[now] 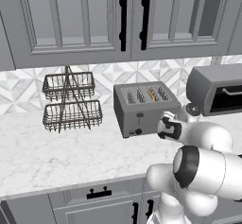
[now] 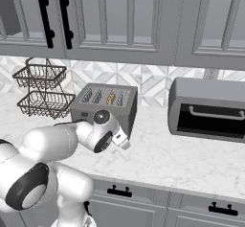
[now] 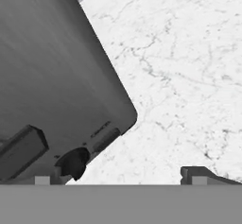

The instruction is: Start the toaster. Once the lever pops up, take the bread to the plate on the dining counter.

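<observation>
Hand view, toaster (image 3: 56,76) lever (image 3: 21,152), knob (image 3: 73,163)

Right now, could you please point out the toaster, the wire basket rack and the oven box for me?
toaster (image 1: 142,117): left base view, front face.
wire basket rack (image 1: 72,115): left base view, lower basket.
oven box (image 2: 206,107): right base view, front.

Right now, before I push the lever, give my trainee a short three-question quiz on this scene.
1. True or false: the end effector is open.
2. What stands right of the toaster on the worktop? A) oven box B) wire basket rack C) bowl
3. Fill in: the toaster has ___ top slots.

Key: 1 true. 2 A, the oven box; the wire basket rack stands to its left. 3 four.
</observation>
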